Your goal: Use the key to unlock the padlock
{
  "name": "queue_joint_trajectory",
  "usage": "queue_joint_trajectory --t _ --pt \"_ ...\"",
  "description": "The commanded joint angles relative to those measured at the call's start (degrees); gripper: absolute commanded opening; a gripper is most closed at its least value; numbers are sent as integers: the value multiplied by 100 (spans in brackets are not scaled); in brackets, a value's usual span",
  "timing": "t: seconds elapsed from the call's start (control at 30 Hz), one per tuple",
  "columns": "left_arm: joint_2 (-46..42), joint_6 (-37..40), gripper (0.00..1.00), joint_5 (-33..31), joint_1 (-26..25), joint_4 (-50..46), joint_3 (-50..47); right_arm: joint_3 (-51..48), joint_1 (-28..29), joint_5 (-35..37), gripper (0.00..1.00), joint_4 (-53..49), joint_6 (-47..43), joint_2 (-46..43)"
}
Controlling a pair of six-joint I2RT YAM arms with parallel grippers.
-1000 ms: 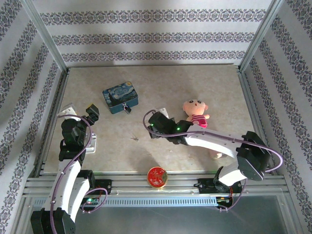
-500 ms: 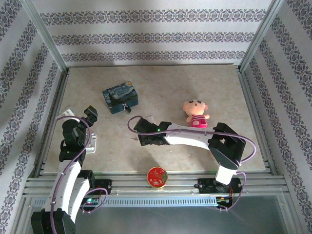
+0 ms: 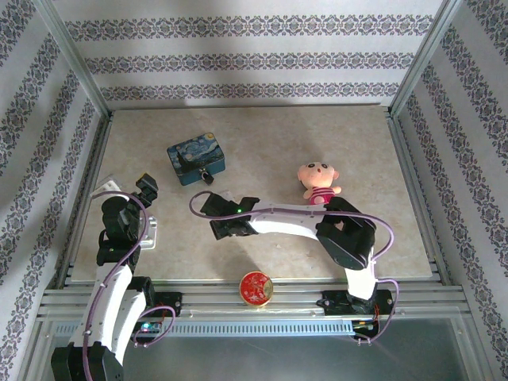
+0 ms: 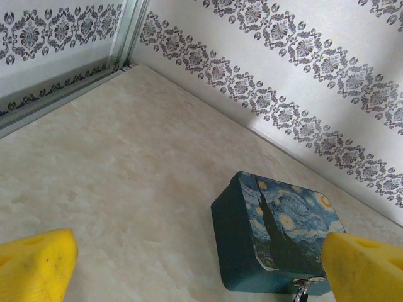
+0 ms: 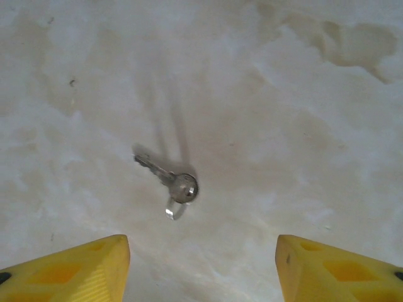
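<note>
Grey key point(image 5: 171, 180) on the marbled table point(image 5: 296, 94), framed by the right gripper's point(image 5: 200, 251) yellow fingers point(image 5: 82, 267).
The key lies flat and untouched between the released, empty jaws. In the top view this gripper hangs on the near side of the tin point(image 3: 196, 158), slightly to its right. The padlock point(image 3: 206, 178) sits against the tin's near face, touching it. The left gripper point(image 3: 147, 188), left of the tin and nearer the arm bases, holds its jaws wide with nothing in them and faces the tin.
</note>
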Motion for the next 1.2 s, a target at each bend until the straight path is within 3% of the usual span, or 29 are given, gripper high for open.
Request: queue_joint_trajectory --t 0.0,0.4,0.73,1.03,1.17 --pt "-43 -30 99 -81 28 5 -92 375 48 -36 58 -290 -81 314" --pt "58 57 99 -32 26 -66 -9 610 -102 -205 41 -169 -30 723" --pt "220 89 99 -5 26 -36 88 594 -153 -356 36 -28 -33 855" --pt "385 96 99 196 26 -189 230 333 -291 -500 2 213 38 688" --pt "462 98 99 482 26 -381 390 -49 -389 -617 0 597 28 328"
